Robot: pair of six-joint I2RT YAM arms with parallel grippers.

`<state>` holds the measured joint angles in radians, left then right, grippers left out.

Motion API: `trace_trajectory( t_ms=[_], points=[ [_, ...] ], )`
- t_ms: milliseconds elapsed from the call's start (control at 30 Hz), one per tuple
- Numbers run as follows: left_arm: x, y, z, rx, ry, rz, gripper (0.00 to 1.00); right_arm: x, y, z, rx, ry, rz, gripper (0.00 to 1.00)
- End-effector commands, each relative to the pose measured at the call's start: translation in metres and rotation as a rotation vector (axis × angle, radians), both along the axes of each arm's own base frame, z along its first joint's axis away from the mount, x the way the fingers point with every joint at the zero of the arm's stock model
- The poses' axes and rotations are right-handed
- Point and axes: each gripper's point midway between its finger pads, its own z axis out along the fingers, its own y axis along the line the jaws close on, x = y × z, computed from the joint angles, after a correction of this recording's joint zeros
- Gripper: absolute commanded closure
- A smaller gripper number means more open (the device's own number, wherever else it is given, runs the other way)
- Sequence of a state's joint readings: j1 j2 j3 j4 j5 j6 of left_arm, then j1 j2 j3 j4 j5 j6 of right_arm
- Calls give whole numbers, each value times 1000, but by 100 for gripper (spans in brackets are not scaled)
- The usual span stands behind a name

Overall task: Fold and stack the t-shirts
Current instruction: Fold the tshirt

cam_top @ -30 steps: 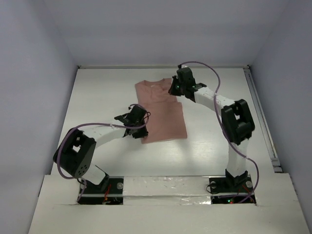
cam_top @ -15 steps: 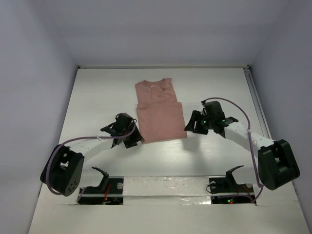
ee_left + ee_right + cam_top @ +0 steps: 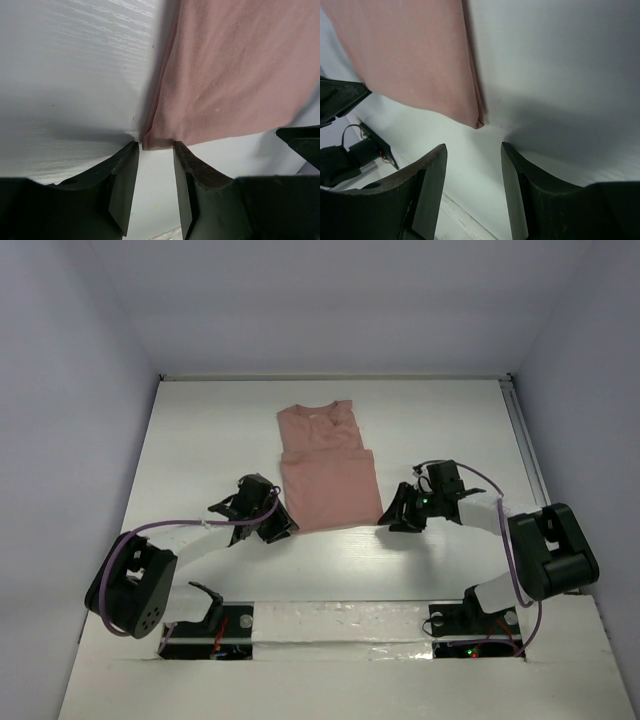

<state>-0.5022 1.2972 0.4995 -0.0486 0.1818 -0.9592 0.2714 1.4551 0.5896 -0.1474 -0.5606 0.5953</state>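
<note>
White table (image 3: 200,440), faint wood grain in the surface. A pink shirt (image 3: 325,465) lies flat on it around the middle, sides folded in to a narrow strip, collar toward the far edge.

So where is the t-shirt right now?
In the top view, the t-shirt lies flat at the centre of the table, the left gripper at its near-left corner, the right gripper at its near-right corner.
</note>
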Motion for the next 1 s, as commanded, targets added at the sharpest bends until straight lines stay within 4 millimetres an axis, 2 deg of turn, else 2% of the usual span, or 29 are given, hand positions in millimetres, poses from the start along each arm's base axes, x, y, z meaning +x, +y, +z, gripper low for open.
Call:
trace_trajectory(
  t_ms=[0,233,600,767,833,900,967],
  points=[
    [-12,17,-16,74,39,28,68,-5,4,-12,25,20,5,46],
    [-12,17,-23,96,48,22,73,7,3,-23,14,8,-47,55],
    [-1,16,-19,142,17,17,78,22,-2,-30,-6,-14,-99,62],
    [1,16,-18,149,11,18,92,21,-2,-33,-6,-10,-92,76],
    [-1,15,-19,154,12,5,100,20,-1,-33,-3,-12,-90,89],
    [-1,15,-17,166,3,-13,100,19,-2,-30,-4,-25,-86,97],
    [-1,18,-14,181,-6,-14,100,13,-5,-30,-14,-26,-85,100]
  ],
)
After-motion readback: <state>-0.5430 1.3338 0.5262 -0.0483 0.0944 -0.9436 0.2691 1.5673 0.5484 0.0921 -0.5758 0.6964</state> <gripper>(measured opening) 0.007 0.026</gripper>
